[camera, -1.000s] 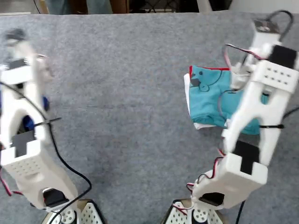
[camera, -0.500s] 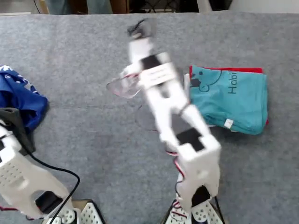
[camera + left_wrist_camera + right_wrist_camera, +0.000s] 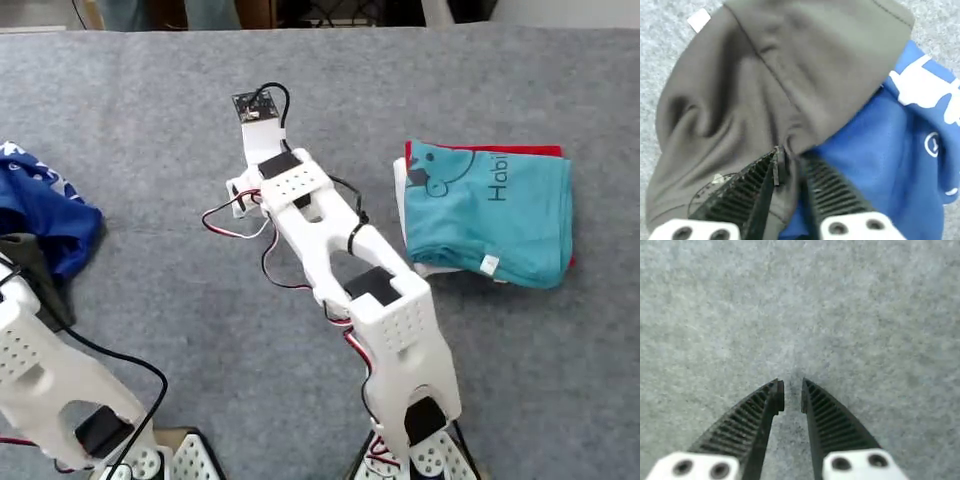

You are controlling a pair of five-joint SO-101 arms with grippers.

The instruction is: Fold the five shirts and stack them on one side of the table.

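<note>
A dark grey shirt (image 3: 765, 75) lies bunched over a blue shirt (image 3: 880, 150) with white print. My left gripper (image 3: 789, 155) is shut on a fold of the dark shirt. In the high view the blue shirt (image 3: 40, 205) sits at the table's left edge, just beyond the left arm (image 3: 40, 380). On the right lies a folded stack (image 3: 490, 215) with a teal shirt on top and red and white edges beneath. My right gripper (image 3: 791, 390) hangs shut over bare grey carpet. The right arm (image 3: 330, 240) stretches to the table's middle, left of the stack.
Grey carpet (image 3: 150, 100) covers the whole table. Red and black cables (image 3: 240, 225) loop off the right arm. Both arm bases stand at the near edge. Open carpet lies between the blue shirt and the right arm.
The right arm swung left from over the folded stack to the table's middle, uncovering the stack. The left arm drew back toward the near left, uncovering the blue shirt.
</note>
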